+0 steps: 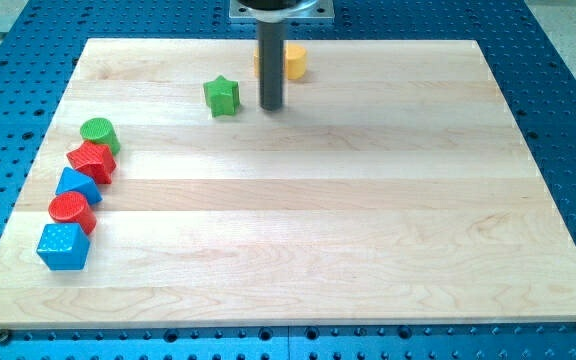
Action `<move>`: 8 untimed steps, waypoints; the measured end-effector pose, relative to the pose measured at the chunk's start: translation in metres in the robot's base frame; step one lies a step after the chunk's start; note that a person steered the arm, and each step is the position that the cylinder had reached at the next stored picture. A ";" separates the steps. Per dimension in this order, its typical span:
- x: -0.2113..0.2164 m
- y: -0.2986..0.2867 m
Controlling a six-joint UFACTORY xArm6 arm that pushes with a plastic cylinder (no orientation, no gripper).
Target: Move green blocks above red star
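A green star block [222, 96] lies near the view's top, left of centre. My tip [271, 106] stands just to its right, a short gap apart. A green cylinder [99, 133] sits at the view's left, touching the upper side of a red star block [92, 161]. Both rest on the wooden board [328, 220].
A yellow block [292, 61] lies behind the rod at the view's top, partly hidden. Down the left edge below the red star run a blue block [76, 185], a red cylinder [71, 211] and a blue cube [63, 246].
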State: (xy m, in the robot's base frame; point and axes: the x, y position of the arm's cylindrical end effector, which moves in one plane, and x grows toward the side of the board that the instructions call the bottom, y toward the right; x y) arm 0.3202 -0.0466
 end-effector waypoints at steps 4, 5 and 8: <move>-0.042 -0.182; -0.023 -0.205; 0.019 -0.087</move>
